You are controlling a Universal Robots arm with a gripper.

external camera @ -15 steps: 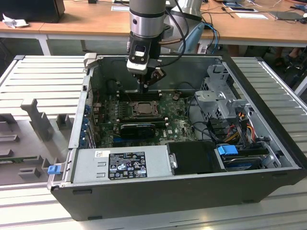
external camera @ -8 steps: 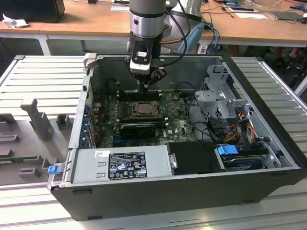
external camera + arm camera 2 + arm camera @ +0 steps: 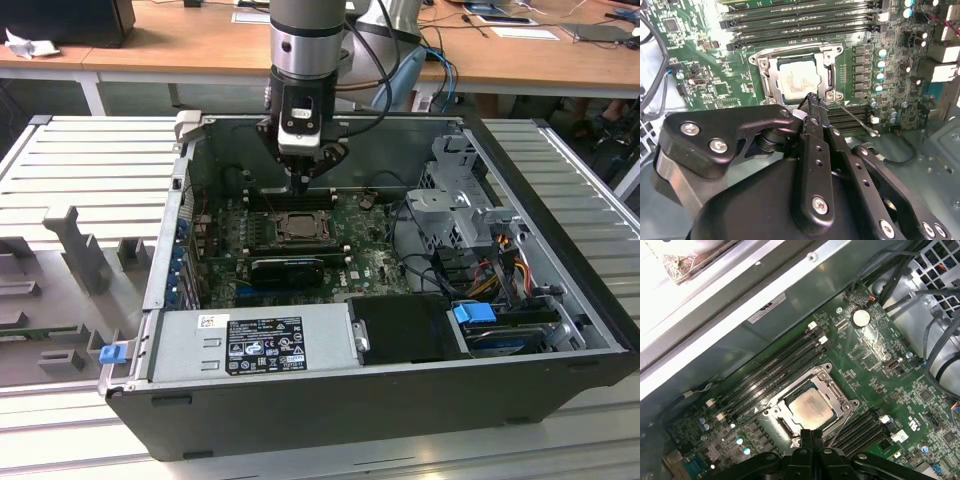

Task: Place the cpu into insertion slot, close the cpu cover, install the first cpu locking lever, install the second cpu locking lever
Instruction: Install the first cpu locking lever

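Observation:
The cpu (image 3: 796,80) lies flat in the insertion slot (image 3: 300,226) on the green motherboard, its dull silver top showing (image 3: 811,409). The cpu cover (image 3: 795,54) is down around it, framing the chip (image 3: 832,388). A thin metal locking lever (image 3: 856,121) sticks out at a slant from the socket's corner over the memory slots. My gripper (image 3: 303,186) hangs just above the socket's edge, fingers pressed together and shut, with nothing visible between them. In both wrist views the tips (image 3: 813,100) (image 3: 811,433) sit right at the socket's edge, in the second beside the lever's root.
Long black memory slots (image 3: 770,372) flank the socket. A black card (image 3: 288,268) lies nearer the power supply (image 3: 255,343). A drive cage (image 3: 460,205) and cables (image 3: 495,270) fill the exterior view's right. The case walls (image 3: 185,200) ring the board.

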